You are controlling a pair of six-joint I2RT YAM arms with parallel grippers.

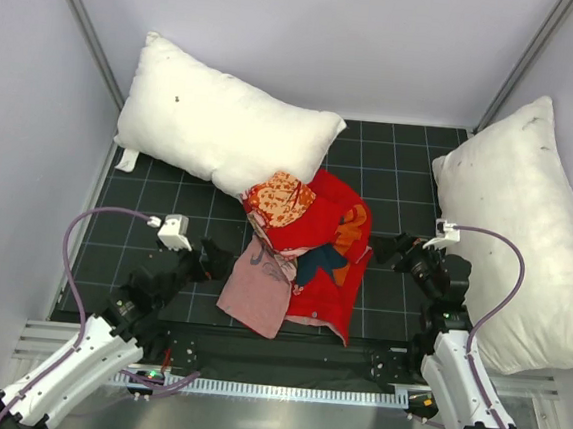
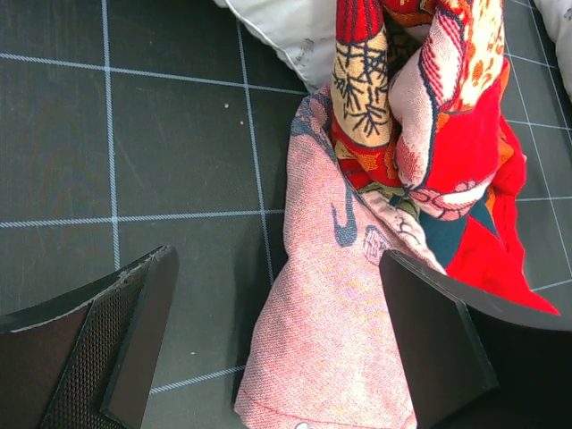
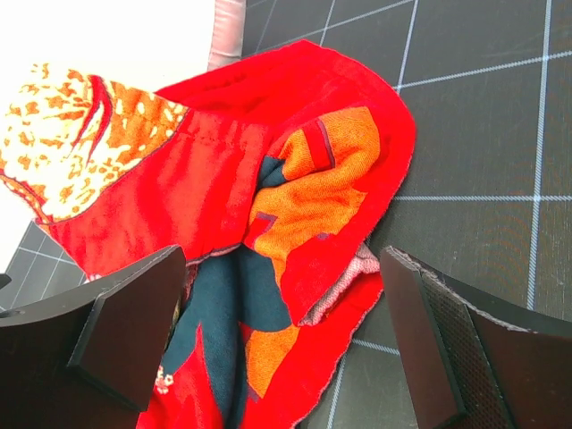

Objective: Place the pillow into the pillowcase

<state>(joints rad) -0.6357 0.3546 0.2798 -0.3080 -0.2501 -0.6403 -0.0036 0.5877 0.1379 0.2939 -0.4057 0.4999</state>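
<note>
Top external first: where's the pillow [image 1: 224, 124]?

Far left of the black grid mat [image 1: 392, 154], lying on a diagonal. Plump, white, one tiny dark speck on top, small tag at its near-left corner. Nothing covers it; it's fully outside the case.

Pillowcase [image 1: 308, 252]?

Crumpled heap mid-mat. Red printed side faces up on the right, and a faded pink reverse flap spills toward the near left. An orange-and-white patterned bunch at its far edge touches the pillow's near-right corner.

Left gripper [image 1: 212, 263]?

Raised above the table, just beside the pink flap. Fingers spread wide, holding nothing. In the left wrist view the pink flap runs up between the two black fingers. Can't tell if either finger actually touches the cloth.

Right gripper [image 1: 389, 249]?

On the right of the heap, pointing at it, with a small gap to the red edge in the top external view. Fingers wide apart too, nothing clamped. The right wrist view shows red folds, an orange patch and some dark blue print framed between the fingers, with white pillow at the top left.

Anything else on the table?

A larger white pillow [image 1: 526, 230] along the right side, with dark specks along its edges, well apart from the case. The right arm sits just left of it.

Is the case's opening visible?

Can't tell, too bunched.
</note>
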